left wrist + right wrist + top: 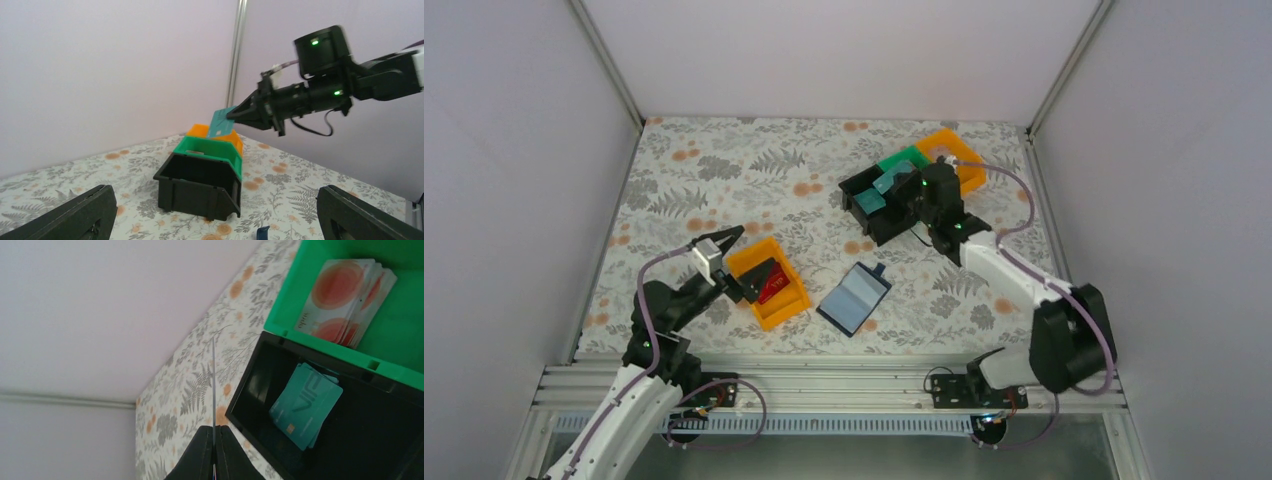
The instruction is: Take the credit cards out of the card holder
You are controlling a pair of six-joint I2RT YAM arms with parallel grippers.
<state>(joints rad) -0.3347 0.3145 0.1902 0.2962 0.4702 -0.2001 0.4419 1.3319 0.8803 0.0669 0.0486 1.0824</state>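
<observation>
Top external: four bins [744,256], one card holder [854,298].

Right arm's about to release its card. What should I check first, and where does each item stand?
1. Right gripper shut on the teal card: ok.
2. Card directly over the black bin: cannot tell; the right wrist view shows its edge beside the rim.
3. Black bin holds matching teal cards: ok.
4. Left gripper open and away from the right arm: ok.
5. Card holder emptied: cannot tell; it lies open, but the sleeves are too small to read.
</observation>
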